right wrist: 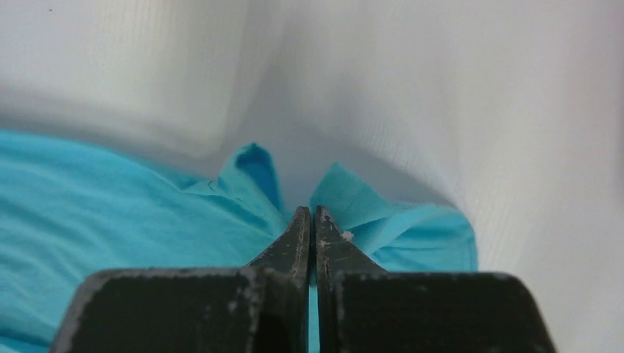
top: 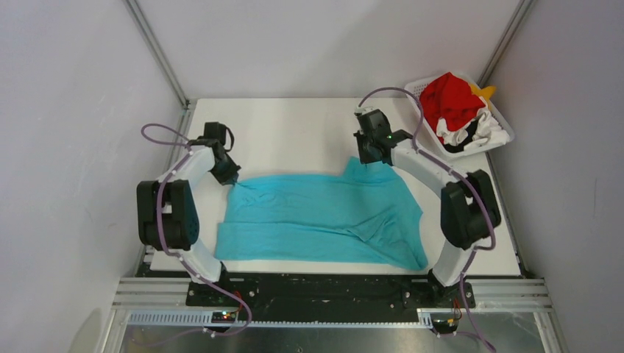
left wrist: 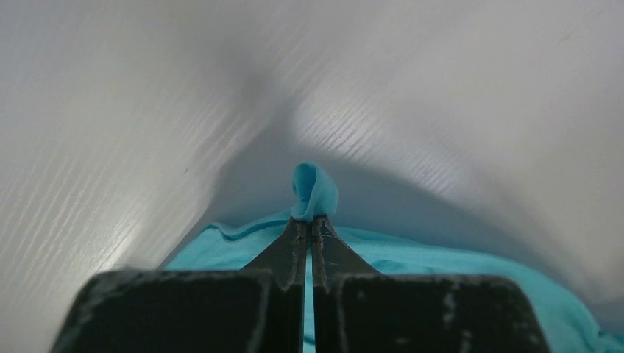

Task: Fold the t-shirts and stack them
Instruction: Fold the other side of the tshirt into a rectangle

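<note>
1. Broadly, a white desk [top: 294, 125] fills the middle of the overhead view, with both arms reaching onto it from the near edge.
2. A teal shirt [top: 324, 217] lies spread across the near half of the desk, between the two arms. It is mostly flat, with loose folds and wrinkles toward its right end, and its near edge runs close to the front edge of the desk.
3. A white plastic basket [top: 413, 85] sits at the far right corner of the desk, well apart from the teal shirt.
4. Piled in the basket are a red shirt [top: 450, 99] on top at the far end, a white-and-black shirt [top: 478, 132] at the near end, and a bit of a yellow shirt [top: 486, 92] showing at the far right.
5. The left gripper [top: 230, 179] is down at the far left corner of the teal shirt. In the left wrist view its jaws are pressed together on the cloth, and a small nub of teal sticks out past the tips [left wrist: 308, 220].
6. The right gripper [top: 366, 160] is at the far right part of the teal shirt, where the cloth rises in a small peak to meet it. In the right wrist view its jaws are squeezed together, pinching the cloth, with teal folds bunched on either side of the tips [right wrist: 310, 217].
</note>
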`<state>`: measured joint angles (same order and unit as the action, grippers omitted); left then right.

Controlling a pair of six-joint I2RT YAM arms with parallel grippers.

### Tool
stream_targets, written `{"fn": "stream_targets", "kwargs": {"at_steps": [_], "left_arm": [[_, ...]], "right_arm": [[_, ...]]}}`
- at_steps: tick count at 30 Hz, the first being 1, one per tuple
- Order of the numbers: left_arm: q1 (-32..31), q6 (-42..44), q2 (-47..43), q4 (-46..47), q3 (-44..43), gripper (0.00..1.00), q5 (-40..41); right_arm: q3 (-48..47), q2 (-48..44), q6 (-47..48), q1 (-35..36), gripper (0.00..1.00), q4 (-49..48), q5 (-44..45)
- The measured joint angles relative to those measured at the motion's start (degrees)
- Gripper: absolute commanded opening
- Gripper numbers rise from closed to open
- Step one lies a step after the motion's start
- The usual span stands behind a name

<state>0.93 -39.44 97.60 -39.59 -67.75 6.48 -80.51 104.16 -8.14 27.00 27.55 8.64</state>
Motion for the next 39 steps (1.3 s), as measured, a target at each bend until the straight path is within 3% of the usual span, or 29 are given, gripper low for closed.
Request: {"fn": "stream_targets", "kwargs": {"at_steps": [19, 32, 39], "left_arm": [[-5.3, -1.2, -22.9, -0.5, 17.9, 0.0, 6.5], [-5.4, -3.1, -33.0, -0.5, 23.9, 0.0, 9.5], [-5.9, -4.1, -33.9, -0.5, 26.5, 0.06, 11.2]], "right_arm": [[20.3, -30.5, -3.7, 14.4, 0.0, 5.5, 14.5], [27.6, -38.6, -6.5, 19.6, 0.0, 9.2, 15.5], [30.8, -41.5, -10.5, 23.9, 0.0, 11.5, 17.0]]}}
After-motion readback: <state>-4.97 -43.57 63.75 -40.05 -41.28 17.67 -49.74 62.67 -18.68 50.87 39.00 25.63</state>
